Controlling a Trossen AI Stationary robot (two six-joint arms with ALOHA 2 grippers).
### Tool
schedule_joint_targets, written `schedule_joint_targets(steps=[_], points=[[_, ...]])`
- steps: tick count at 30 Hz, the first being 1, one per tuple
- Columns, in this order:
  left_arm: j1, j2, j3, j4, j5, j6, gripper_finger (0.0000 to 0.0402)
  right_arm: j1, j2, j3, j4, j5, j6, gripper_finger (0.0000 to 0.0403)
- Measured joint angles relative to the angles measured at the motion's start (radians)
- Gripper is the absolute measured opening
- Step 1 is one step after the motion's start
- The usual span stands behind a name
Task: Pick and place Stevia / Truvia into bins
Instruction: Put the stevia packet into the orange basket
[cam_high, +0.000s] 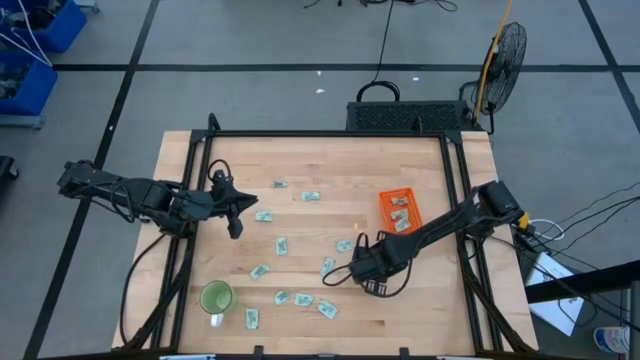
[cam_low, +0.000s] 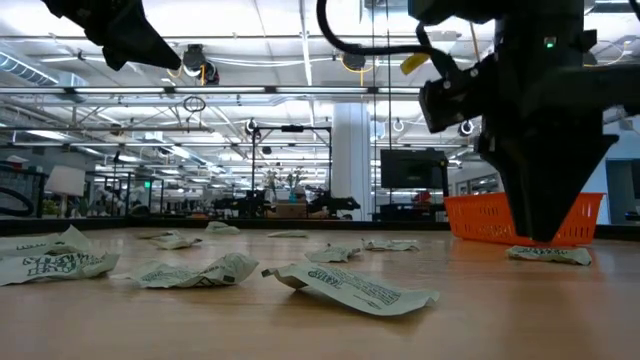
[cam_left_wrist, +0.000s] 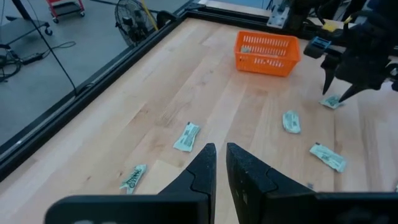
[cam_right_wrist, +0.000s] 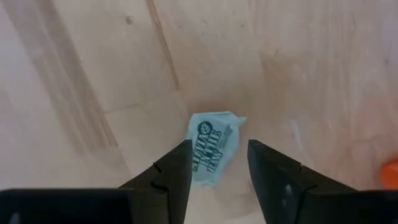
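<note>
Sachets of pale green and white sweetener lie scattered flat across the middle and near part of the wooden table (cam_high: 420, 310), and a few already sit inside the orange tray (cam_high: 399, 211) toward the right side. One sachet (cam_right_wrist: 211, 148) lies on the wood directly below the right gripper (cam_right_wrist: 217, 163), whose two dark fingers stand spread apart, one on each side of it, with nothing clamped between them; from table height this gripper (cam_low: 545, 235) points straight down just in front of the tray (cam_low: 480, 220). The left gripper (cam_left_wrist: 221, 163) waits raised over the left part of the table, its fingers nearly together with only a thin gap and nothing held. A round green cup (cam_high: 216, 297) stands near the front left corner, with sachets lying near it.
</note>
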Motion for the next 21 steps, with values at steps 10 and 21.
schedule_joint_targets(steps=[10,21], points=[[0.0,0.0,0.0,-0.001,0.0,0.005,0.0044,-0.044,0.026,-0.057,0.059,-0.028,0.02,0.0118],[0.0,0.0,0.0,-0.001,0.006,0.008,0.0044,-0.086,-0.099,-0.07,0.038,-0.015,-0.063,0.0009]])
